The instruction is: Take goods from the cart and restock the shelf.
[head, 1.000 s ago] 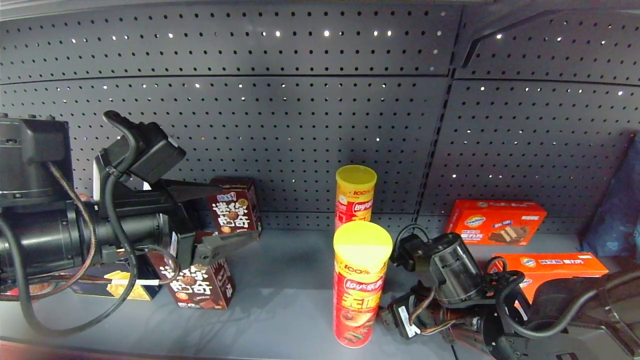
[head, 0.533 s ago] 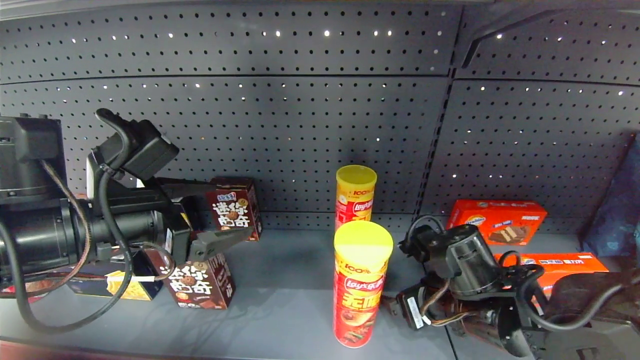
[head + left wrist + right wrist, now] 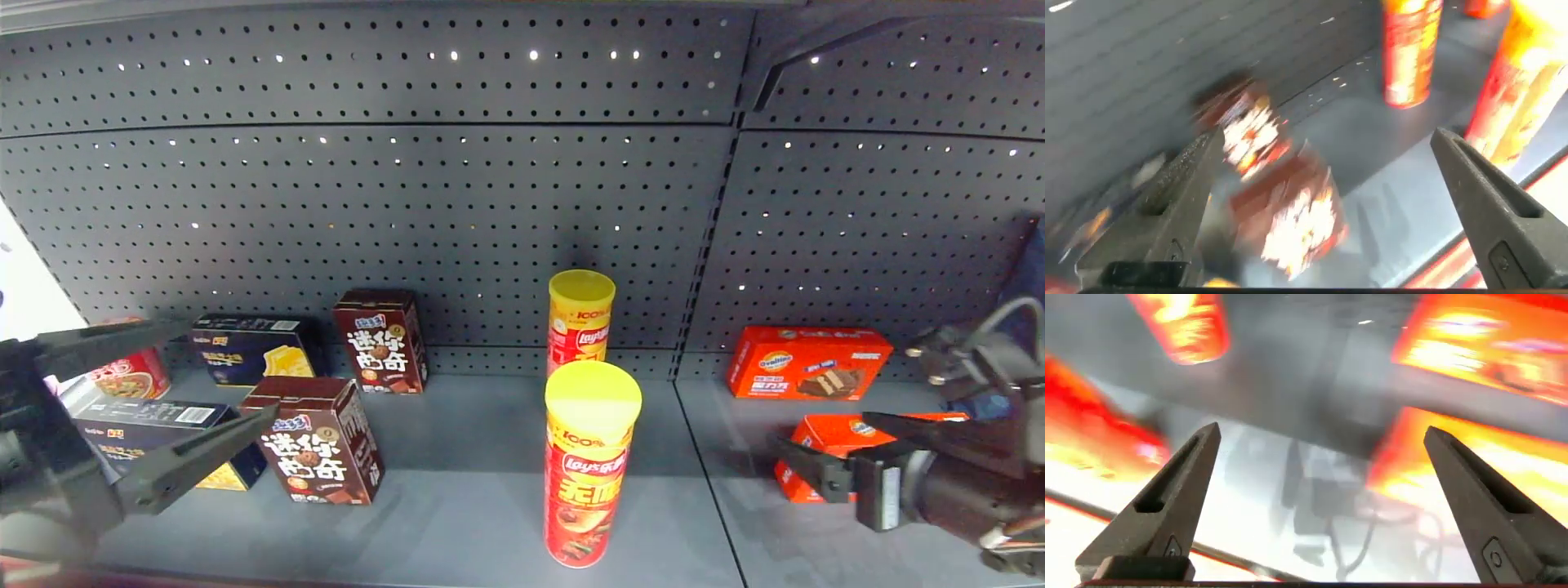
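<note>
On the grey shelf (image 3: 482,441) two red chip cans with yellow lids stand in line, one at the front (image 3: 589,465) and one at the back (image 3: 580,322). Left of them are two brown chocolate boxes, front (image 3: 318,441) and back (image 3: 380,339). My left gripper (image 3: 229,367) is open at the shelf's left front, just short of the front brown box (image 3: 1290,212) and holding nothing. My right gripper (image 3: 819,434) is open and empty in front of the near orange box (image 3: 833,429). A second orange box (image 3: 808,362) lies behind it.
Two dark blue boxes (image 3: 253,347) (image 3: 155,425) and a red cup (image 3: 131,371) sit at the far left. A perforated back panel (image 3: 457,204) closes the shelf behind. A dark blue bag (image 3: 1029,278) stands at the right edge. Bare shelf floor lies either side of the cans.
Both arms have drawn back from the shelf. The left arm withdrew to the left front, uncovering the blue boxes. The right arm swung right, its open fingers now facing the near orange box.
</note>
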Available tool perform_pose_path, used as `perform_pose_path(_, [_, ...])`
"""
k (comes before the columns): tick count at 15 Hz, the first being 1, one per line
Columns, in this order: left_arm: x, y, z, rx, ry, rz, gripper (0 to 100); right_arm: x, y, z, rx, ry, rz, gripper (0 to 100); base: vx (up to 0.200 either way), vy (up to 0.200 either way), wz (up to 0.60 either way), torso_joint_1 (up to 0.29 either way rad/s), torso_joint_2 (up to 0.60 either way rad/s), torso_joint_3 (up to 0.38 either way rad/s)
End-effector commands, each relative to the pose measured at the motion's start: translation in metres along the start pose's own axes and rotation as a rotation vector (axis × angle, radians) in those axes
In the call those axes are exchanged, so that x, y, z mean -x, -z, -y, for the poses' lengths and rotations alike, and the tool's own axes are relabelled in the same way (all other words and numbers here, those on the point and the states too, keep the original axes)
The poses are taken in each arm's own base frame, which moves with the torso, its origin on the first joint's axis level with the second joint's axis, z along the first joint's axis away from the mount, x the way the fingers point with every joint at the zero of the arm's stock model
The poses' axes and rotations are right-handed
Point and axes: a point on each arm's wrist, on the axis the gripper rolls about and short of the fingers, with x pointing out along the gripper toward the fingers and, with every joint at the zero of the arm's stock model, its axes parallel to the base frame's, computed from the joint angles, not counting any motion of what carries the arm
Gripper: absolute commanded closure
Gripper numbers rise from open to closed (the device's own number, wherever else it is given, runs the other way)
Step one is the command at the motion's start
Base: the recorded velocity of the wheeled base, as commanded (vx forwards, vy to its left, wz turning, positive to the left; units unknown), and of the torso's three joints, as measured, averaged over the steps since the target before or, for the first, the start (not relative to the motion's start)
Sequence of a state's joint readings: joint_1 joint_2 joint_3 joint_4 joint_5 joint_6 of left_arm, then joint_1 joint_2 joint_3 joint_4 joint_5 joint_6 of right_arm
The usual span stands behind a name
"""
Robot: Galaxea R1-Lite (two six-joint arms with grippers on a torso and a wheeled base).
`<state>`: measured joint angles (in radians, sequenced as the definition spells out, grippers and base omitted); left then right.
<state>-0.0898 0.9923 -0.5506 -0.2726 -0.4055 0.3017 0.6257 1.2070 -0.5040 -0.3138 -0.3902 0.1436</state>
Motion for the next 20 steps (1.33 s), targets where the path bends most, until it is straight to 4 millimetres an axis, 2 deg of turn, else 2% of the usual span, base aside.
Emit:
perform_pose_path(1, [0.071,0.041,0.039,-0.022,-0.171,0.094,0,0.053,0.023,0.046,-0.088,0.17,0.133,0,0.0,0.0,0.0,0.0,0.0,0.0])
perform_pose_path(2, [0.071,0.041,0.039,-0.022,-0.171,0.094,0,0.053,0.023,0.046,-0.088,0.17,0.133,0,0.0,0.0,0.0,0.0,0.0,0.0])
perform_pose_path(3, [0.105,0.064,0.063,-0.015,-0.31,0.059,0,0.082,0.046,0.064,-0.146,0.311,0.201,0,0.0,0.0,0.0,0.0,0.0,0.0])
perform_pose_path(5, [0.121,0.078,0.076,-0.01,-0.368,0.046,0,0.101,0.066,0.068,-0.145,0.413,0.18,0,0.0,0.0,0.0,0.0,0.0,0.0])
perform_pose_path(6, [0.13,0.091,0.088,-0.003,-0.431,0.017,0,0.118,0.082,0.071,-0.155,0.506,0.178,0,0.0,0.0,0.0,0.0,0.0,0.0])
perform_pose_path(7, [0.132,0.096,0.092,0.001,-0.447,0.005,0,0.123,0.09,0.071,-0.16,0.531,0.181,0,0.0,0.0,0.0,0.0,0.0,0.0])
perform_pose_path(9, [0.131,0.102,0.094,0.013,-0.446,-0.017,0,0.136,0.135,0.069,-0.127,0.591,0.249,0,0.0,0.0,0.0,0.0,0.0,0.0])
perform_pose_path(11, [0.124,0.115,0.094,0.032,-0.434,-0.057,0,0.131,0.158,0.067,-0.107,0.543,0.276,0,0.0,0.0,0.0,0.0,0.0,0.0])
perform_pose_path(13, [0.117,0.126,0.092,0.019,-0.422,-0.034,0,0.13,0.157,0.064,-0.088,0.409,0.298,0,0.0,0.0,0.0,0.0,0.0,0.0])
perform_pose_path(15, [0.109,0.145,0.094,0.049,-0.381,-0.07,0,0.129,0.157,0.062,-0.066,0.319,0.294,0,0.0,0.0,0.0,0.0,0.0,0.0])
perform_pose_path(17, [0.108,0.144,0.094,0.065,-0.364,-0.03,0,0.129,0.157,0.062,-0.075,0.316,0.299,0,0.0,0.0,0.0,0.0,0.0,0.0])
perform_pose_path(20, [0.107,0.143,0.095,0.247,-0.283,0.022,0,0.129,0.157,0.062,-0.086,0.31,0.301,0,0.0,0.0,0.0,0.0,0.0,0.0])
